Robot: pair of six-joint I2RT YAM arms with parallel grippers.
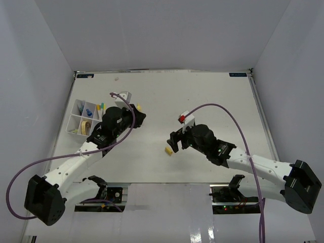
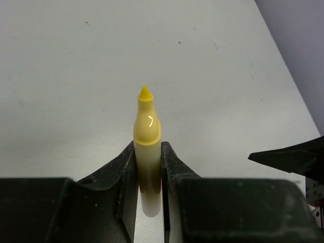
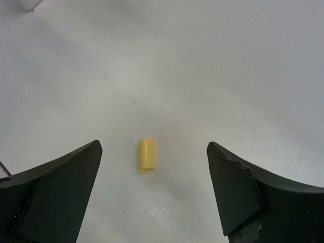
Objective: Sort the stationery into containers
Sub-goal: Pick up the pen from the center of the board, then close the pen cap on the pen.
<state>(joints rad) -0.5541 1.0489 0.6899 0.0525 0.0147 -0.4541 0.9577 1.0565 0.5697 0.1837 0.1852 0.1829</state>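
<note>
Left end effector (image 2: 148,152) pinching marker (image 2: 147,126), right end effector (image 3: 153,147) astride yellow piece (image 3: 147,154)

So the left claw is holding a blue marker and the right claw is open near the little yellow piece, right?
Not quite: the marker is yellow, not blue. The left wrist view shows the left claw shut on a yellow marker. The rest is right: the right claw is open near the little yellow piece.

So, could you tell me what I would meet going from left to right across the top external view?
The divided tray → left gripper shut on the yellow marker → yellow marker cap → right arm's base.
</note>
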